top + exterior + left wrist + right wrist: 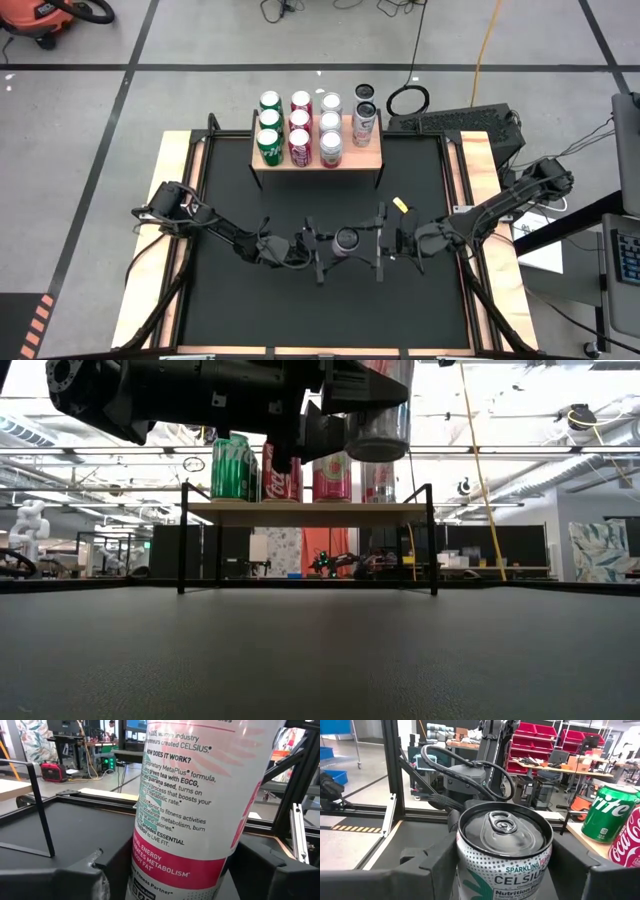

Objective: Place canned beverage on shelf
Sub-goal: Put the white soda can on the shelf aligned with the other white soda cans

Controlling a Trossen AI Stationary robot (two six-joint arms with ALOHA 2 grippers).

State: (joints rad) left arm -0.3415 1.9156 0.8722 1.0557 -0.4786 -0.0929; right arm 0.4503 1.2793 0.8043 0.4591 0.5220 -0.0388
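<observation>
Dark fingers of the left hand (pixel 322 246) grip a white-and-pink Celsius can (pixel 347 240), one on either side of its printed wall, as the left wrist view shows. The right hand (pixel 381 243) stands on the can's other side; in the right wrist view its fingers flank the black top, but whether they press the can or only sit close beside it cannot be told. In the low view the can hangs clear above the black mat (pixel 250 310), held up under the arm.

Both arms reach in from the desk's (pixel 150 265) two sides and meet near the middle of the mat, in front of the shelf (pixel 315 161).

That shelf sits at the mat's far edge, well apart from the held can. On its light wooden top stand rows of cans: green cans (pixel 268 140) on the left, red cans (pixel 299 137) next, then silver-topped cans (pixel 330 135), and a tall can (pixel 364 122) at the right end.

A yellow tag (pixel 400 205) sits on the right arm.
</observation>
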